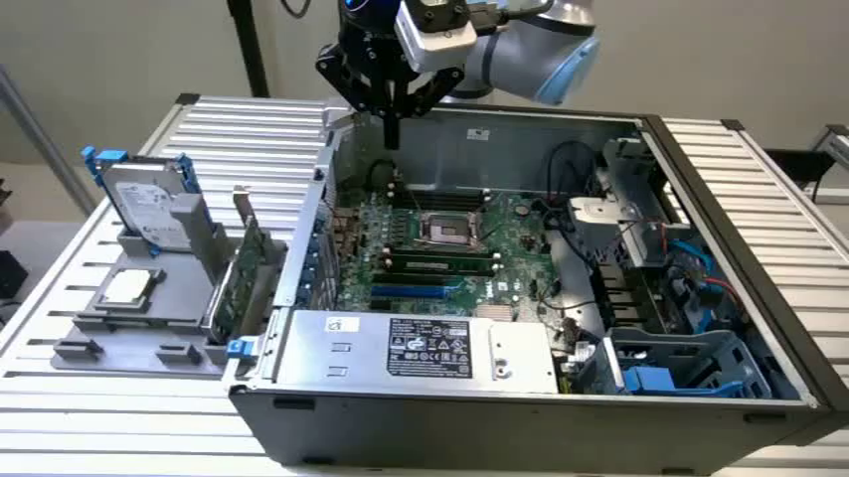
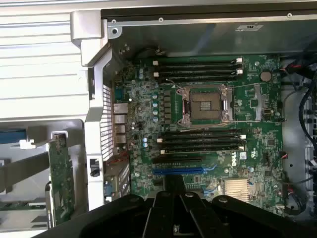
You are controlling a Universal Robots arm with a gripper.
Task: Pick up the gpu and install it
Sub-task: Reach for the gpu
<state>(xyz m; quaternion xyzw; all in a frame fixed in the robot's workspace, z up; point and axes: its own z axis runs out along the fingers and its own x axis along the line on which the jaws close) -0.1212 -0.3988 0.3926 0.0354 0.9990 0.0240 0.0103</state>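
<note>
**Empty claw (image 1: 392,137) above the open case (image 1: 531,417)**

The claw hung over the far side of the metal case, closed tight to a thin black tip, gripping nothing. The gpu (image 1: 247,273), a flat green card, stood on edge in the grey plastic stand (image 1: 146,333) just beside the case. Its long axis ran along the case's side wall.

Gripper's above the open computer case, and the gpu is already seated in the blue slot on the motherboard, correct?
No. The gripper is above the open case, but the gpu is not seated. The exterior view shows it standing in the grey holder outside the case, and the wrist view shows the blue slot empty.
</note>
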